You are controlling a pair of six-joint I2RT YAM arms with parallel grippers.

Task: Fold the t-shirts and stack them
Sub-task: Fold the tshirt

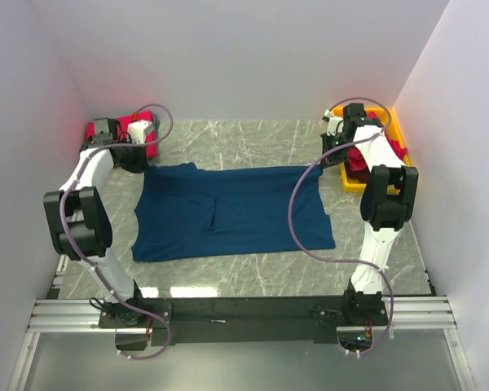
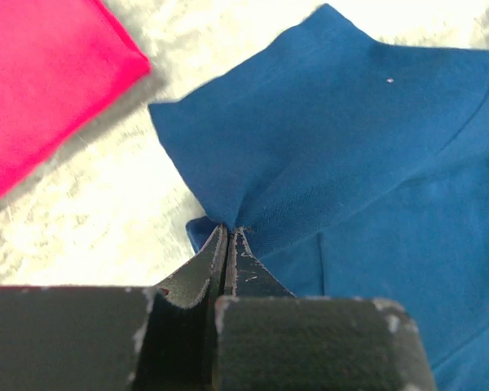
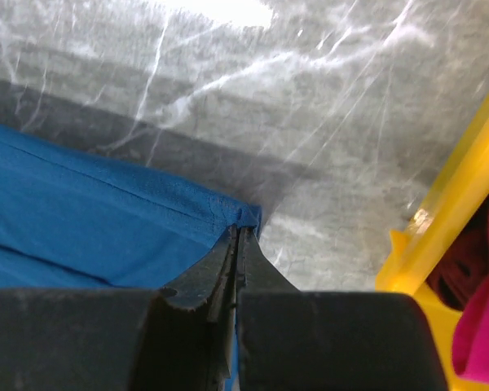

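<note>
As the overhead camera looks down, a navy t-shirt [image 1: 232,212] lies spread flat across the middle of a grey marbled table [image 1: 253,142], its length running left to right. The left arm [image 1: 85,175] reaches to the shirt's far left edge and the right arm [image 1: 383,167] to its far right corner. A folded red-pink t-shirt [image 1: 150,148] sits at the far left, and a yellow bin [image 1: 352,186] holding more cloth stands at the far right. From the left wrist camera, the left gripper [image 2: 228,236] has its jaws pressed together on a pinch of navy fabric, which gathers into small creases at the tips. The folded red-pink t-shirt fills the upper left, apart from the navy one. From the right wrist camera, the right gripper [image 3: 238,236] is likewise clamped on the shirt's stitched corner. The bin's yellow wall is near on the right, with maroon cloth [image 3: 464,277] and red-pink cloth [image 3: 485,326] inside. The shirt looks light, soft and limp, so it will likely sag and drape between the two held points. Hems and corners seem the surest places to hold, since a thin pinch in mid-panel could slip or bunch.
</note>
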